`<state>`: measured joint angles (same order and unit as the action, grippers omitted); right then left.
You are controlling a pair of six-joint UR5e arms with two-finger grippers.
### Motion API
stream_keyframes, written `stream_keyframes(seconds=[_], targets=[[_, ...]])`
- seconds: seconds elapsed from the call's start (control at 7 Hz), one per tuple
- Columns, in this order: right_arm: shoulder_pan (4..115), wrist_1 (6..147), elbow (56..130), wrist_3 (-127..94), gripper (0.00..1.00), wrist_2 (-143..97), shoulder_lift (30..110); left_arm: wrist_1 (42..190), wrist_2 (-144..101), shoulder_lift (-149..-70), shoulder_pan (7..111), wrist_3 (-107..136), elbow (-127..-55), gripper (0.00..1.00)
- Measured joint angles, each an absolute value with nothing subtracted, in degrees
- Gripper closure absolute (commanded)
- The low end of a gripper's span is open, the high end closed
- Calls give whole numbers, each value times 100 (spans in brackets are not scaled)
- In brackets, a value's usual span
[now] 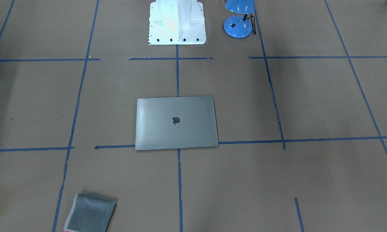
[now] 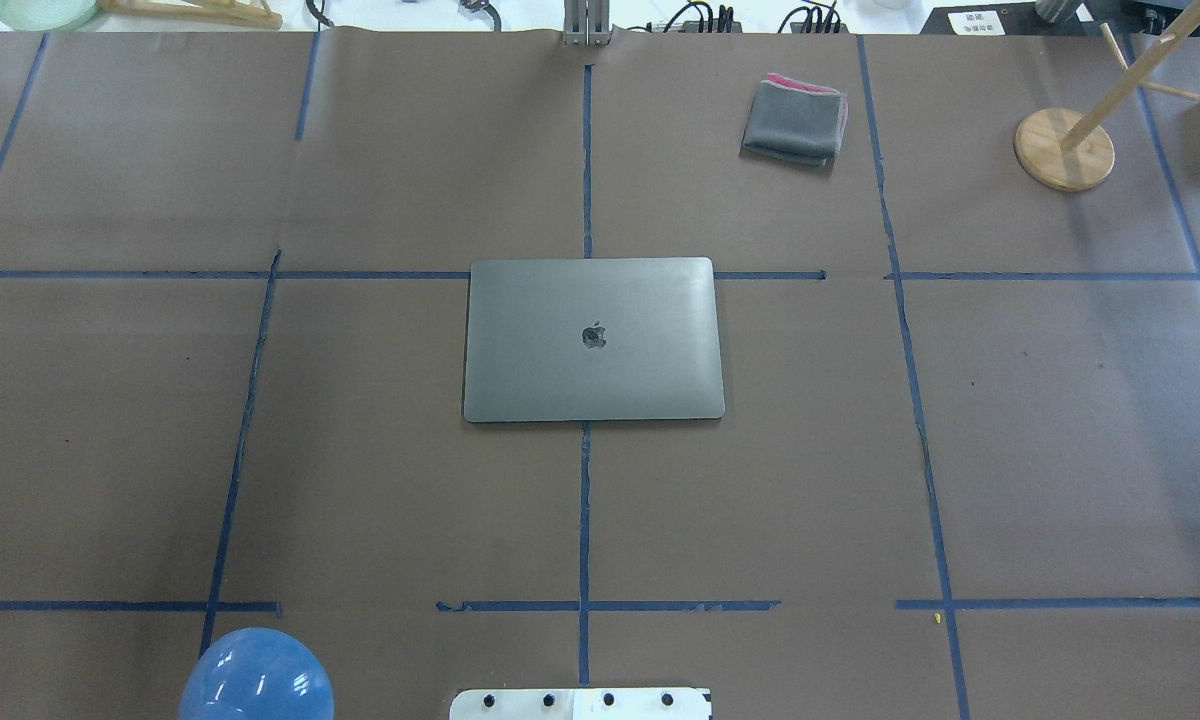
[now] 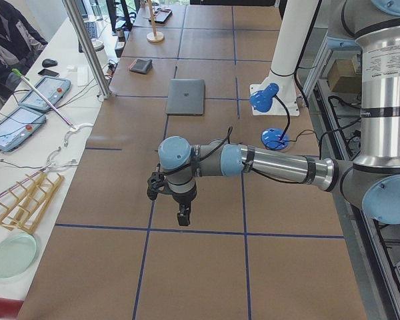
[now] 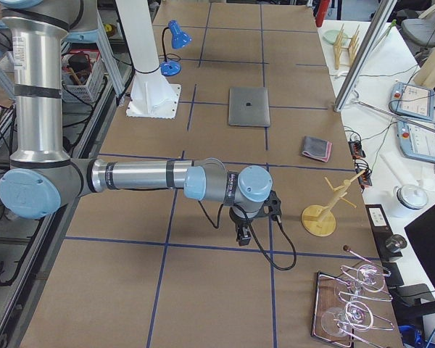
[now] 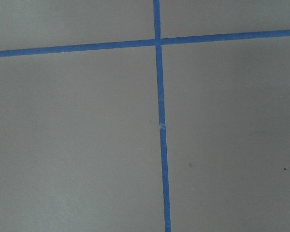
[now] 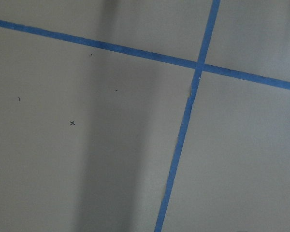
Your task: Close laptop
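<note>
The laptop [image 1: 176,122] lies shut and flat in the middle of the table, its grey lid with the dark apple logo facing up. It also shows in the overhead view [image 2: 592,340] and small in both side views [image 3: 186,97] [image 4: 248,106]. My left gripper [image 3: 183,217] hangs above the table far from the laptop, toward the table's left end. My right gripper [image 4: 242,233] hangs far from it, toward the right end. Both show only in side views, so I cannot tell whether they are open or shut. Both wrist views show only brown paper and blue tape.
A folded grey cloth [image 2: 795,120] lies beyond the laptop. A blue desk lamp [image 1: 238,22] stands beside the white robot base [image 1: 177,22]. A wooden stand [image 2: 1063,150] stands at the far right. Operators' benches run along the far edge.
</note>
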<state>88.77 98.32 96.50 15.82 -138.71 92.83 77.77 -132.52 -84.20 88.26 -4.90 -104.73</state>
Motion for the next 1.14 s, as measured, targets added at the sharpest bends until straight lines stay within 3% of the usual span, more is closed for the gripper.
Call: stream_keyframes(seconds=[1.14], targets=[[8877, 9765, 9653, 1582, 0, -13869, 9293, 7778, -13245, -8429, 8807, -501, -10505, 0]])
